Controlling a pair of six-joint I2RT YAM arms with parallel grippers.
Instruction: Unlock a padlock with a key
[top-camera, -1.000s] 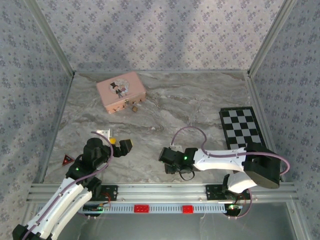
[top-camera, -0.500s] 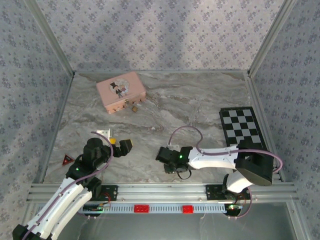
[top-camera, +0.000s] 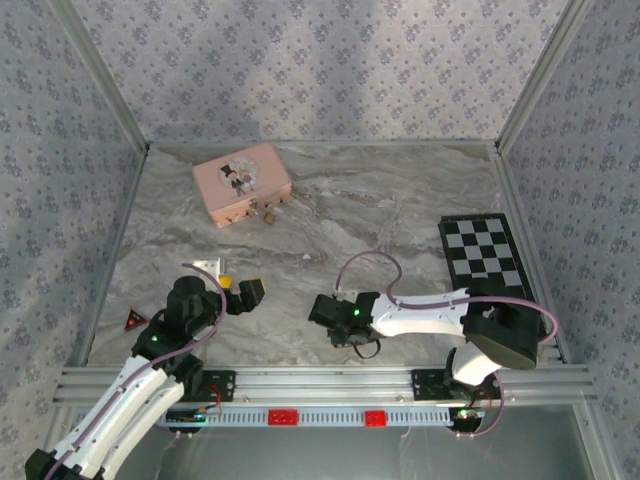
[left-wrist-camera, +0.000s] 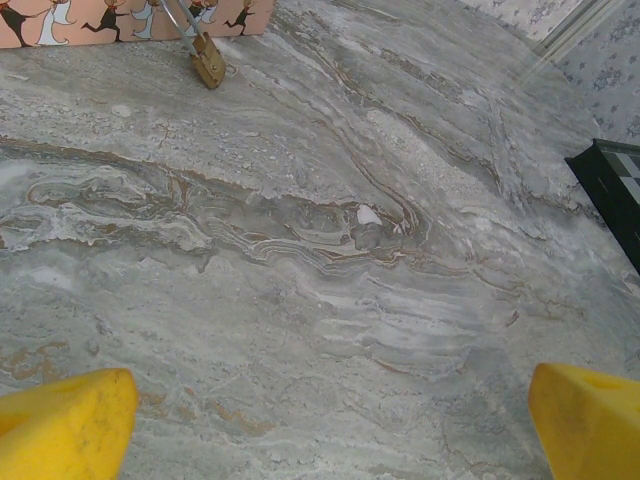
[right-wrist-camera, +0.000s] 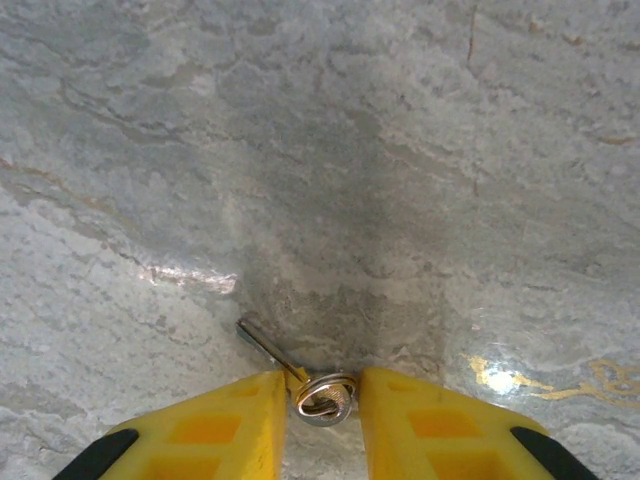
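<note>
The tiny brass padlock (top-camera: 268, 215) with its thin silver shackle lies against the front of the pink box (top-camera: 242, 182), far from both arms. The left wrist view has the padlock (left-wrist-camera: 208, 62) at the top left, below the pink box (left-wrist-camera: 100, 20). My left gripper (top-camera: 240, 292) hovers open over bare marble, its yellow fingers (left-wrist-camera: 60, 425) wide apart. My right gripper (right-wrist-camera: 322, 400) sits low on the table, closing on the small silver key (right-wrist-camera: 322, 392) by its ring end. The key's blade points out to the upper left. From above, the right gripper (top-camera: 325, 312) is near the front centre.
A black-and-white checkerboard (top-camera: 482, 255) lies at the right side; its corner (left-wrist-camera: 615, 190) is in the left wrist view. A red triangle (top-camera: 133, 321) sits by the left wall. Patterned walls enclose the marble table (top-camera: 400, 210).
The right arm has slid a little to the left along the table, its gripper staying low. The left arm, padlock and pink box have not moved.
</note>
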